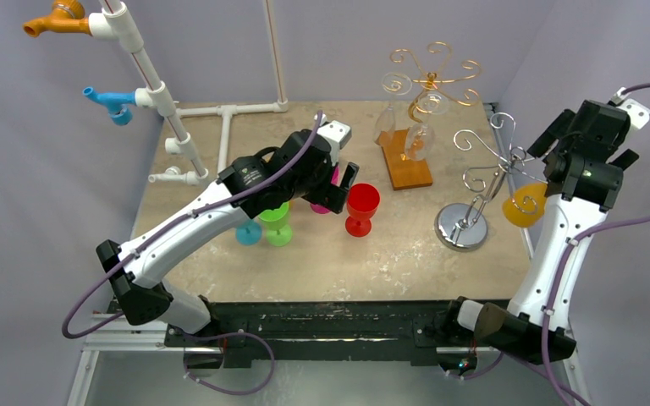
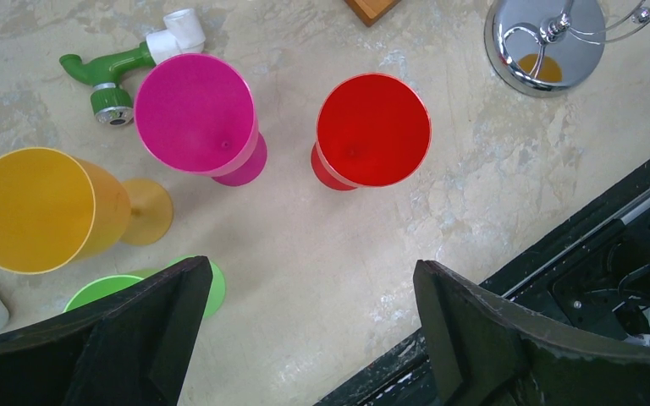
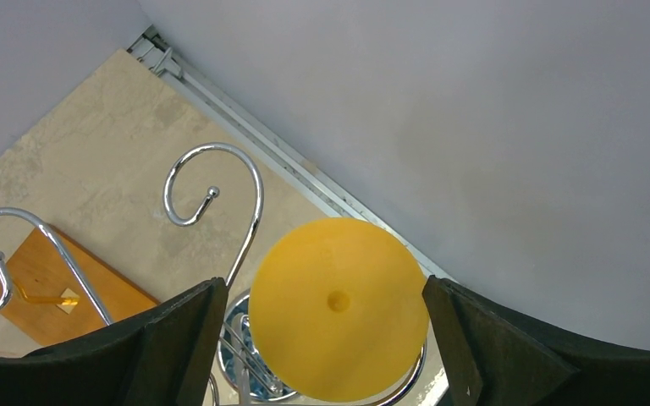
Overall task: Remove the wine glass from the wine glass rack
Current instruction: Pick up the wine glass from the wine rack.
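Observation:
An orange-yellow wine glass (image 1: 525,205) hangs upside down from a chrome wine glass rack (image 1: 462,227) at the right of the table. In the right wrist view its round foot (image 3: 338,304) faces me, resting in the rack's wire curls (image 3: 220,169). My right gripper (image 3: 322,283) is above it and open, one finger on each side of the foot with a small gap on the left side only. My left gripper (image 1: 343,182) is open over mid-table, nothing between its fingers (image 2: 313,266), just beside a standing red glass (image 2: 374,128).
Magenta (image 2: 195,112), yellow (image 2: 34,210), green (image 1: 277,224) and blue (image 1: 248,233) glasses stand under the left arm. A gold rack (image 1: 432,80) with clear glasses stands on a wooden base at the back. White pipework with taps (image 1: 148,80) lines the left; the wall is close on the right.

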